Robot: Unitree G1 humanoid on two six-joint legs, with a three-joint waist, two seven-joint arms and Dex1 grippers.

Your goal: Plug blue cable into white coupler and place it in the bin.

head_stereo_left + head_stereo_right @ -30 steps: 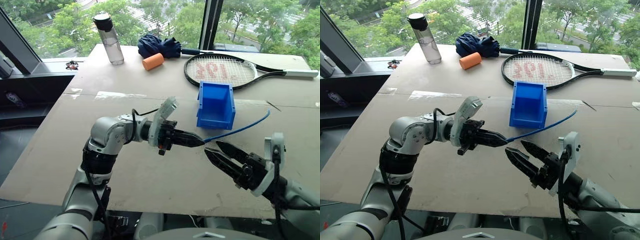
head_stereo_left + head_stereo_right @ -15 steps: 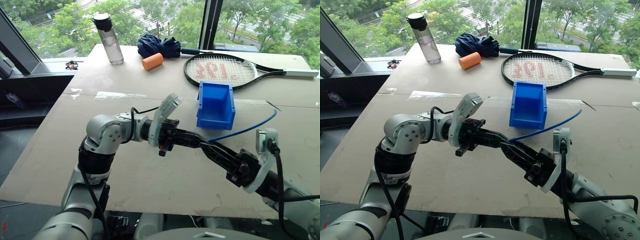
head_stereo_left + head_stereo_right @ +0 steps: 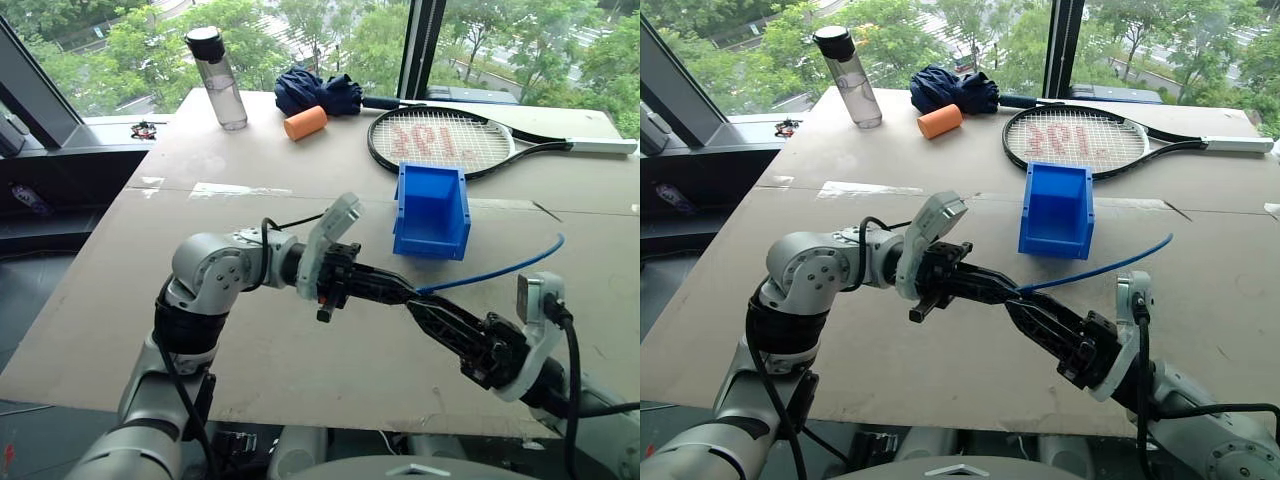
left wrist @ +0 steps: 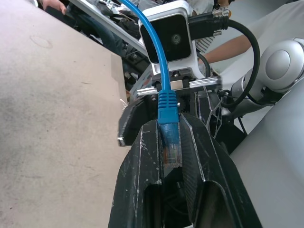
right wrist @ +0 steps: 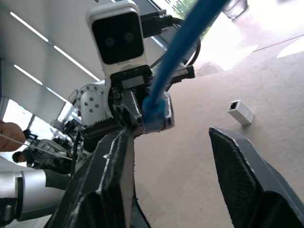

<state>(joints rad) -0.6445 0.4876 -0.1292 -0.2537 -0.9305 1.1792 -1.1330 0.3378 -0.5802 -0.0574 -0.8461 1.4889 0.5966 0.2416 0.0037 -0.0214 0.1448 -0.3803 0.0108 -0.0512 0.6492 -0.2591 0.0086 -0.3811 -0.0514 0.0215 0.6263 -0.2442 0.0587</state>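
My left gripper (image 3: 400, 293) is held level over the table, shut on the clear plug of the blue cable (image 3: 500, 268). The left wrist view shows the plug (image 4: 171, 149) pinched between the two black fingers. From there the cable arcs away to the right above the table. My right gripper (image 3: 418, 306) meets the left one tip to tip. It is open, and the cable's blue boot (image 5: 154, 109) sits between its fingers. The white coupler (image 5: 241, 112) lies on the table beyond them. The blue bin (image 3: 432, 210) stands upright just past both grippers.
At the far end of the table are a water bottle (image 3: 218, 78), an orange foam cylinder (image 3: 306, 122), a dark blue bundled cloth (image 3: 318, 92) and a tennis racket (image 3: 445, 140). A person's hand (image 5: 7, 130) shows at the side.
My right gripper has moved in from the right to the left gripper's tips and its fingers now straddle the cable end. The cable's free part has risen slightly. The left gripper stayed put.
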